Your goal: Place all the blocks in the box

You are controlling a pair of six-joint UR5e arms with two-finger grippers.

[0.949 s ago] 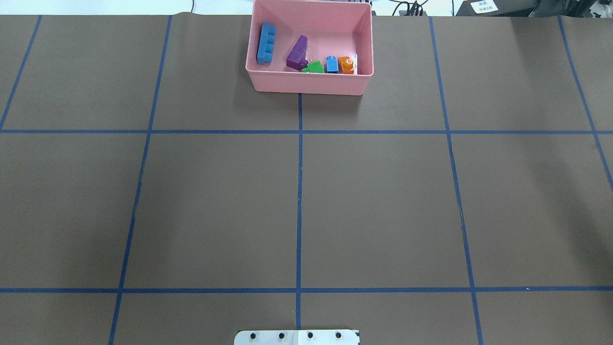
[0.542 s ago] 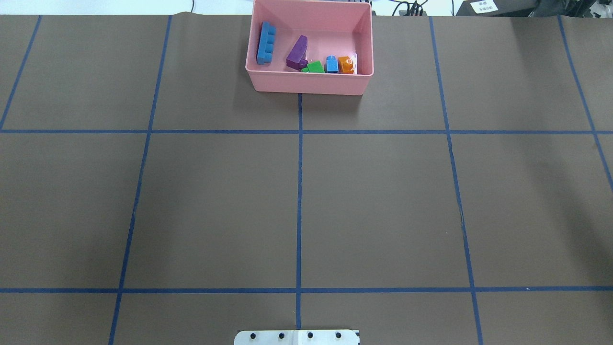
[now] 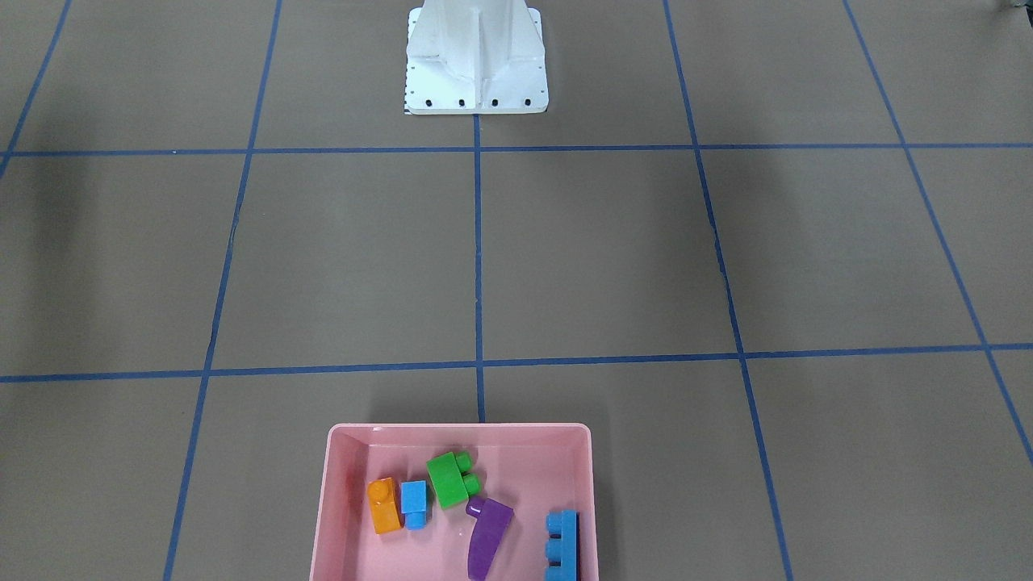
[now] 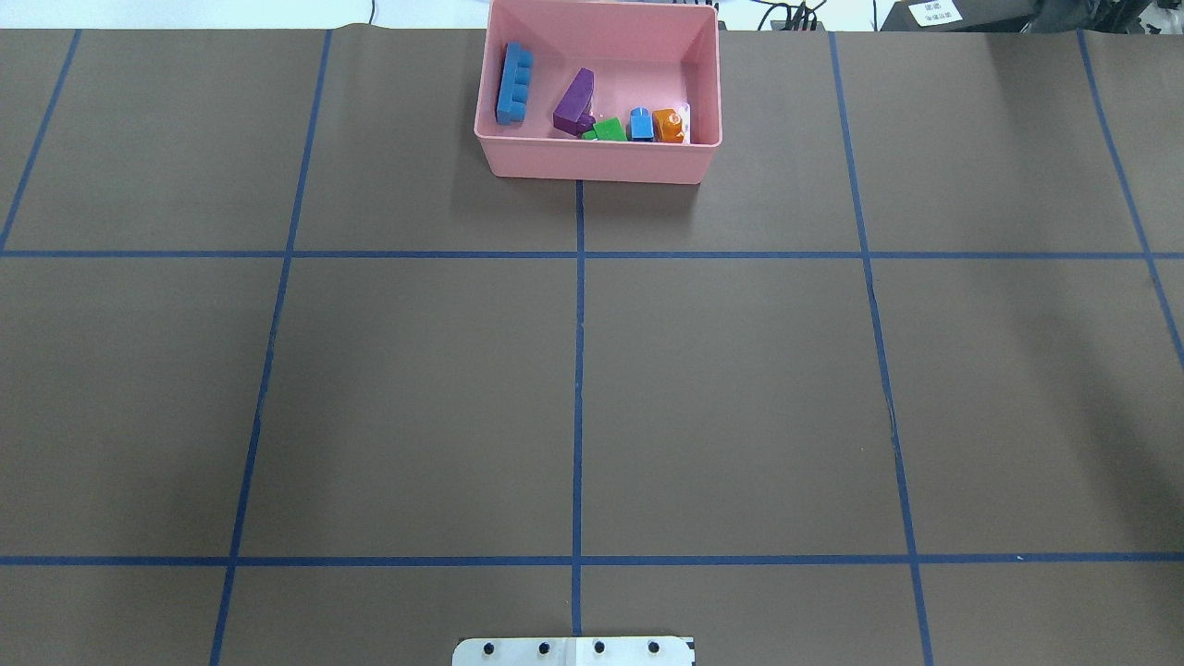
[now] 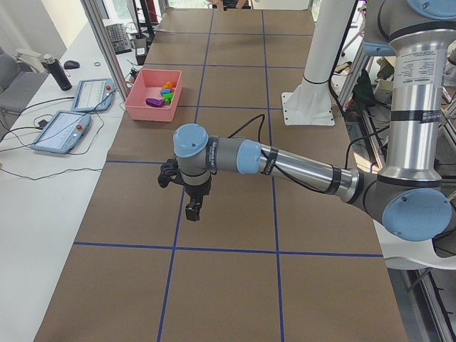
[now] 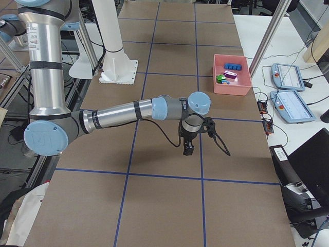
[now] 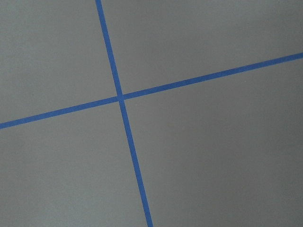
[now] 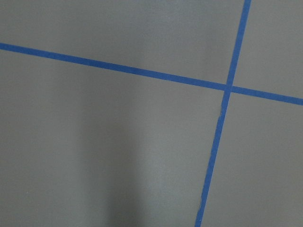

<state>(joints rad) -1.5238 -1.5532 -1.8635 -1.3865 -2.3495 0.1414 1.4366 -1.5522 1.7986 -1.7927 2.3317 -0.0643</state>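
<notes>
Studded plastic toy blocks (image 4: 573, 102) lie inside the shallow pink plastic box (image 4: 597, 163), top centre overhead. Whether the left gripper (image 5: 193, 210) or right gripper (image 6: 188, 149) has open fingers, I cannot tell.

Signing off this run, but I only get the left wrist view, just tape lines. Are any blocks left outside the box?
Observer: All five I see lie inside the pink box: orange block, light-blue cube, green block, purple slope, long blue block.
Operator: Where does the box sit?
Observer: At the far edge of the table, opposite the white robot base.
Operator: My gripper?
Observer: The left gripper hangs above bare table, away from the box; open or shut, I cannot tell.
</notes>
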